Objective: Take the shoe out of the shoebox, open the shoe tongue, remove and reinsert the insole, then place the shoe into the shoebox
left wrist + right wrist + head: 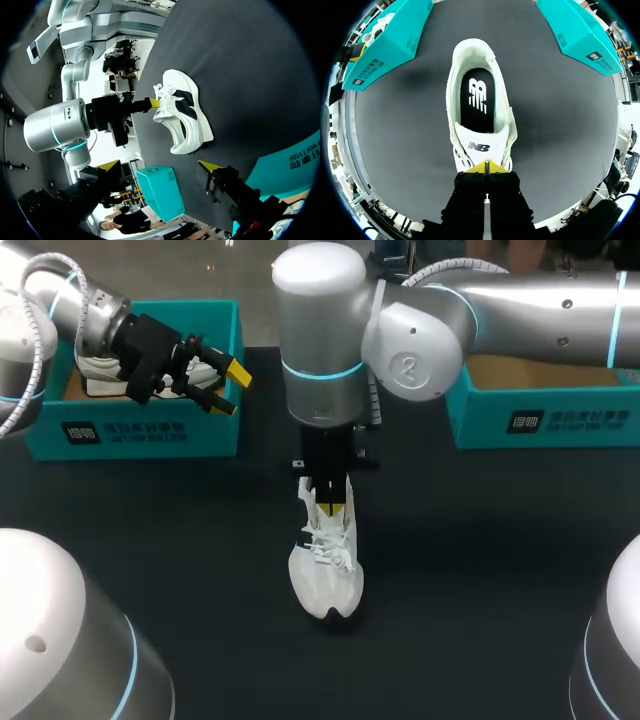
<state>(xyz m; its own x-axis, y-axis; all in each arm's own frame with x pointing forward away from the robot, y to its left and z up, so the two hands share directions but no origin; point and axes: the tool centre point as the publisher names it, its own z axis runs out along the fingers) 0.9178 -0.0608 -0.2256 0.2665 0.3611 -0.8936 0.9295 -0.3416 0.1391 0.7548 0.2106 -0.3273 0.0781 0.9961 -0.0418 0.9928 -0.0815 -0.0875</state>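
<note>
Your shoe (326, 570) stands on its sole in the middle of the dark table (480, 570), outside both boxes, toe toward you. That leaves its opening facing up where either arm can reach it. The right gripper (486, 165) comes straight down over it, yellow tips pinched together low on the tongue, by the laces. It seems to draw the tongue toward the toe so the mouth gapes and the black insole (479, 97) lies exposed, seated flat inside. The left gripper (230, 390) hangs above the left shoebox (140, 430) with its fingers spread and nothing between them, probably kept free to fetch the insole. A second white shoe (380, 25) lies in that box; the right shoebox (540, 420) sits well apart.
</note>
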